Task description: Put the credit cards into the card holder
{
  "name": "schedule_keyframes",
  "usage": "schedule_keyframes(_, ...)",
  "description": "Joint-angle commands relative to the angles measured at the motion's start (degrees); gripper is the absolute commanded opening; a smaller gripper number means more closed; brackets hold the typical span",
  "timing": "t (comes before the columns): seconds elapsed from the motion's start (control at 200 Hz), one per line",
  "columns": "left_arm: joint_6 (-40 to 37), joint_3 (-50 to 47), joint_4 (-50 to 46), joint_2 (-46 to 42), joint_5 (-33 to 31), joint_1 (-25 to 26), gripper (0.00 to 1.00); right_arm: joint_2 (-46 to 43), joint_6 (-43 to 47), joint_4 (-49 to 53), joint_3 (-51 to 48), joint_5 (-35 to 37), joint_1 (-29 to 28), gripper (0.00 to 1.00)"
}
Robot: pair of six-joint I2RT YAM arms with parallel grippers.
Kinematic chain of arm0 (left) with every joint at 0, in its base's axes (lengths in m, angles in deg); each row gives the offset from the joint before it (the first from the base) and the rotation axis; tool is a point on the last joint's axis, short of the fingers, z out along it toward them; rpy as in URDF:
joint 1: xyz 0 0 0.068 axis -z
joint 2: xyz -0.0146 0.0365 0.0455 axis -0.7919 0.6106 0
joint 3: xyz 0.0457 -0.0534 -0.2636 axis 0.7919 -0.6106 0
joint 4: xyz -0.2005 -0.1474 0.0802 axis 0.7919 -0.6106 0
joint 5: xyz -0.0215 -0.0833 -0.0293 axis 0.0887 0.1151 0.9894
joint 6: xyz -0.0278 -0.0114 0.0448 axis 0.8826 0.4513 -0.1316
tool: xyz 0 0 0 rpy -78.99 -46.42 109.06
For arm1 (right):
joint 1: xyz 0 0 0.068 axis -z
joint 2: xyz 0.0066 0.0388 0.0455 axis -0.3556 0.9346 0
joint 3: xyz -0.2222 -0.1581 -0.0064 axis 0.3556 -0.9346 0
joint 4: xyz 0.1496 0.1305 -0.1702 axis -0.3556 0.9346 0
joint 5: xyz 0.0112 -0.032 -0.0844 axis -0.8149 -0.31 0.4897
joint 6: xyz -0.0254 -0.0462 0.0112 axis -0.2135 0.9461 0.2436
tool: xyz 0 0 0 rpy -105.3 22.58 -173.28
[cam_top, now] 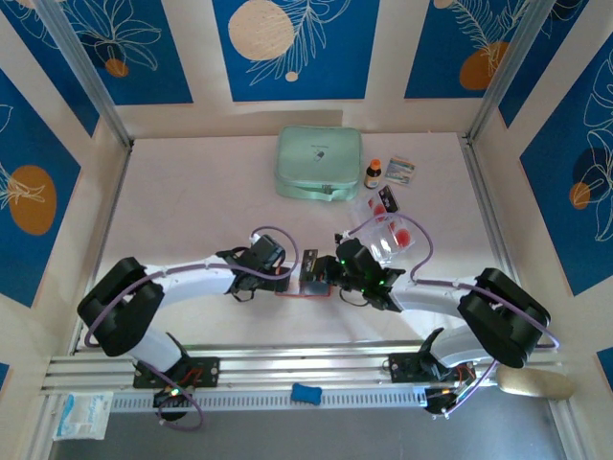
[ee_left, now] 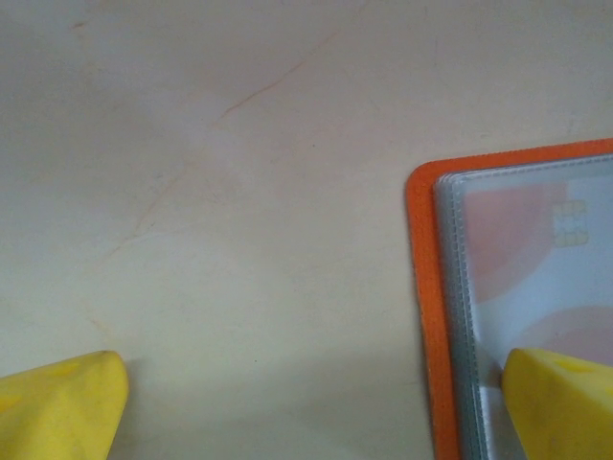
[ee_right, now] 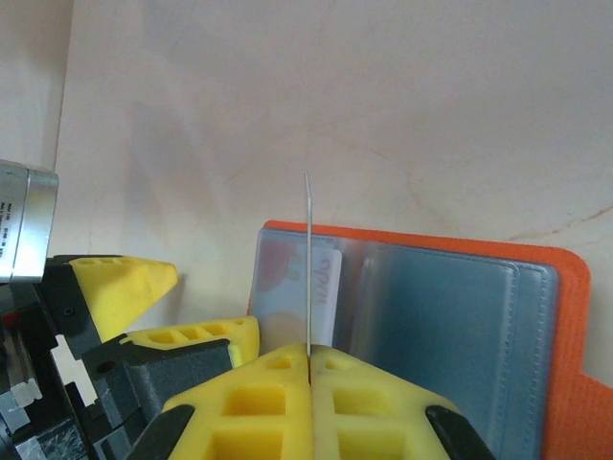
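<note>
The orange card holder lies open on the table, its greyish clear sleeves facing up. A pale credit card with red dots sits inside one sleeve. My right gripper is shut on another credit card, seen edge-on and standing upright over the holder's left sleeve. My left gripper is open, its right fingertip resting on the holder's sleeve and its left fingertip on bare table. From above, both grippers meet at the holder in the near middle.
A mint-green zip case lies at the back, with a small bottle and a printed packet to its right. A clear plastic tray holding red-marked cards stands just behind my right gripper. A blue object rests on the front rail.
</note>
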Motion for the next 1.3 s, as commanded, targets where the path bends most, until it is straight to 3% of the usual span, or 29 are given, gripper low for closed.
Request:
schedule_keyframes(0.0,0.7,-1.7,-1.2,-0.7,-1.5,-0.6,1.0,0.7,-0.6,-1.3,0.0,1.9,-0.4,0.0)
schedule_keyframes(1.295,1.5,-3.0,-0.7,-1.3,-1.5,-0.6,1.0,5.5,-2.5,-5.5,-1.3,2.2,-1.2,0.0)
